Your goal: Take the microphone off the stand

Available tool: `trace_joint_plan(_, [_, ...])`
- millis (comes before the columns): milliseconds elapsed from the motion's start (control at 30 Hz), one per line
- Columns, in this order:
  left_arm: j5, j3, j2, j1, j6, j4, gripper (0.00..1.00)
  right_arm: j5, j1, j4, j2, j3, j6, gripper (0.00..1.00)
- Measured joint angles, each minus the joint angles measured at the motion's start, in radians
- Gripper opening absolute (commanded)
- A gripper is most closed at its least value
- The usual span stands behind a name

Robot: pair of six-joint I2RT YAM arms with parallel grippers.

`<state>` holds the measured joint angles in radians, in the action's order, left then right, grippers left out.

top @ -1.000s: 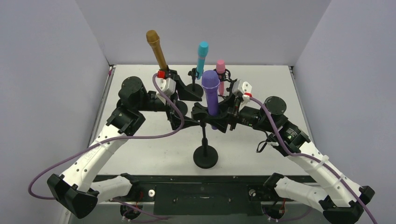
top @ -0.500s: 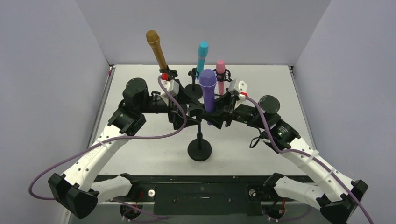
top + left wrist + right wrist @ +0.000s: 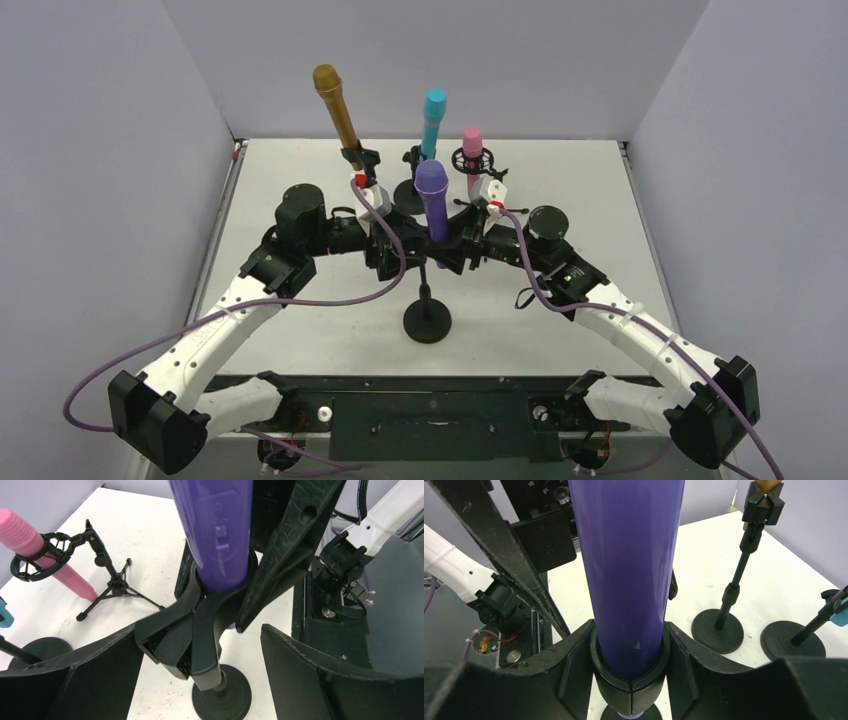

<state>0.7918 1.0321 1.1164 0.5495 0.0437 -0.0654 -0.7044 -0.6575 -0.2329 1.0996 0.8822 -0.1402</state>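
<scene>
The purple microphone [image 3: 433,200] stands upright in the black clip [image 3: 205,630] of its stand, whose round base [image 3: 428,325] rests on the table. My right gripper [image 3: 629,625] is shut on the clip's ring [image 3: 629,680], and the microphone's barrel [image 3: 626,570] rises between its fingers. It comes in from the right [image 3: 458,243]. My left gripper [image 3: 199,630] reaches in from the left [image 3: 392,245]. It is open and straddles the clip lower down, with a clear gap at its right finger [image 3: 310,680].
Behind stand a gold microphone [image 3: 335,105], a teal one [image 3: 433,115] and a pink one [image 3: 472,150] in a shock mount on a small tripod [image 3: 115,587]. Their round bases [image 3: 717,630] sit close behind. Grey walls enclose the table.
Both arms and the purple microphone's stand have moved down. The left jaws have narrowed around the clip. The right grip looks unchanged.
</scene>
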Motion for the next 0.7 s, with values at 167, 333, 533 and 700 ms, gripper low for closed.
trace_joint_plan(167, [-0.024, -0.04, -0.039, 0.001, 0.045, 0.013, 0.82, 0.003, 0.003, 0.005, -0.003, 0.0, 0.013, 0.06])
trace_joint_plan(333, [-0.026, -0.04, -0.039, 0.003, 0.075, 0.013, 0.81, 0.014, 0.002, 0.02, -0.009, 0.0, 0.021, 0.19])
trace_joint_plan(533, [-0.024, -0.039, -0.031, 0.014, 0.101, -0.003, 0.81, 0.052, 0.002, 0.047, -0.048, -0.017, 0.02, 0.43])
trace_joint_plan(700, [-0.018, -0.039, -0.024, 0.021, 0.111, -0.019, 0.8, 0.087, -0.006, 0.102, -0.078, -0.017, 0.032, 0.6])
